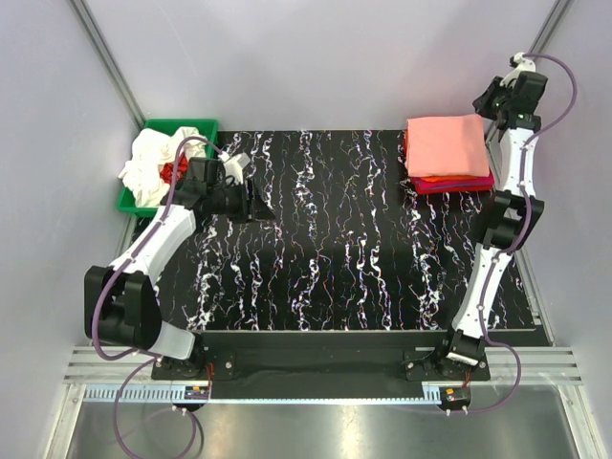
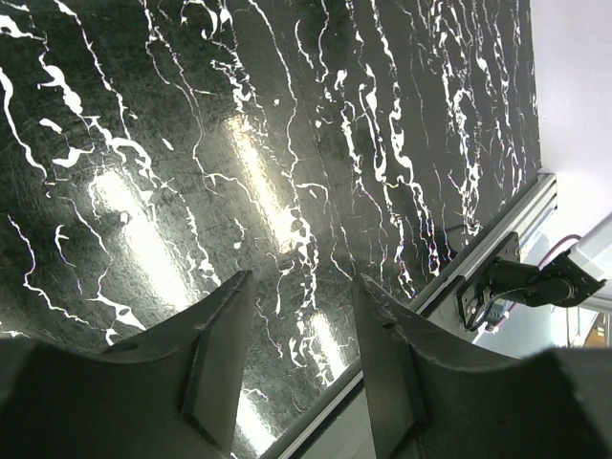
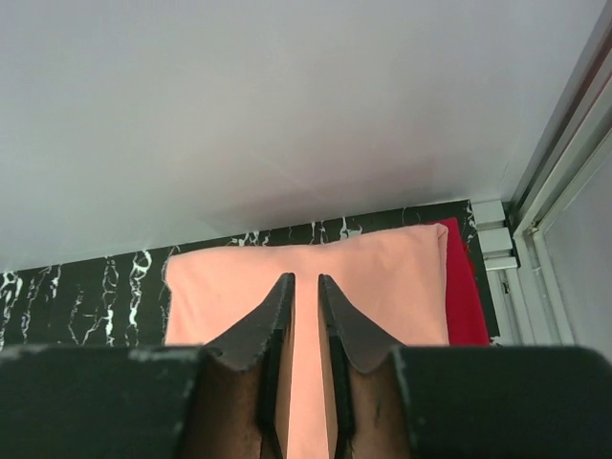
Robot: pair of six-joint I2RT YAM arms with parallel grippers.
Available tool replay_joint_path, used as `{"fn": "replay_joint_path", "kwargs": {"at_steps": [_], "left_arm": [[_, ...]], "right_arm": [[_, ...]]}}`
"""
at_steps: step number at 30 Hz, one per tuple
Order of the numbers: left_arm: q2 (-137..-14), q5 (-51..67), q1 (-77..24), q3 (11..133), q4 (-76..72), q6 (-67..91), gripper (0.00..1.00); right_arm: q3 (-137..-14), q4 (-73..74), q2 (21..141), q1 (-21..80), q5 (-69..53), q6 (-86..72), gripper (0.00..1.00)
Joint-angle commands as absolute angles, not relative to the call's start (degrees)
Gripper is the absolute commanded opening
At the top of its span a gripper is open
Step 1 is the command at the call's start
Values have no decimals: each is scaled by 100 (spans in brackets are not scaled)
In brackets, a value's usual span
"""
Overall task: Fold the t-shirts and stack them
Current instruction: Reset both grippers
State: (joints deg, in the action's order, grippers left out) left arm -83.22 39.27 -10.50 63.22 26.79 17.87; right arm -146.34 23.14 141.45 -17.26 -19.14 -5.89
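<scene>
A: Far-left corner first. What's there?
B: Green bin [image 1: 182,125]. A white t-shirt [image 1: 151,158] is heaped over its rim, with a scrap of red cloth [image 1: 173,172] tucked in. It's all crumpled, so I can't say if the white is one shirt or two.
A: Left gripper [image 2: 302,279]?
B: Just beside the bin, over the bench [image 1: 335,258]. Jaws partly open, nothing between them, only marbled surface below.
A: Middle of the bench?
B: No cloth laid out.
A: Far-right corner?
B: Folded stack. Salmon-pink t-shirt [image 1: 447,145] on top, red layers [image 1: 454,185] showing beneath. Right gripper [image 3: 303,283] hangs above it, jaws a thin slit apart, holding nothing.
A: Step in hand, then?
B: My reading is that it's between shirts. The stack is squared, and the next pickup hasn't begun.
A: Next move calls for?
B: The left arm turns to the bin, pinches the white heap high, lifts it clear of the rim and spreads it flat mid-bench. The right arm should come off the stack to help.
</scene>
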Motion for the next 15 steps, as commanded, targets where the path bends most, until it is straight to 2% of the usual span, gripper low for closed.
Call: {"fn": "replay_joint_path", "kwargs": {"at_steps": [1,7,15], "left_arm": [[-7963,4113,-1037,6328,2382,1775,51],[-8042,4262,-1046,6319,2294,1837,51],[-8148,4518,-1046,6205,2083,2013,52]], "right_arm": [[-15099,2303,14694,-1705,-1986,-712,22],[-15748,1978,15529,-1740,-1706,-765,21],[-15890,1213,15715,-2048,-1678,-897,23]]}}
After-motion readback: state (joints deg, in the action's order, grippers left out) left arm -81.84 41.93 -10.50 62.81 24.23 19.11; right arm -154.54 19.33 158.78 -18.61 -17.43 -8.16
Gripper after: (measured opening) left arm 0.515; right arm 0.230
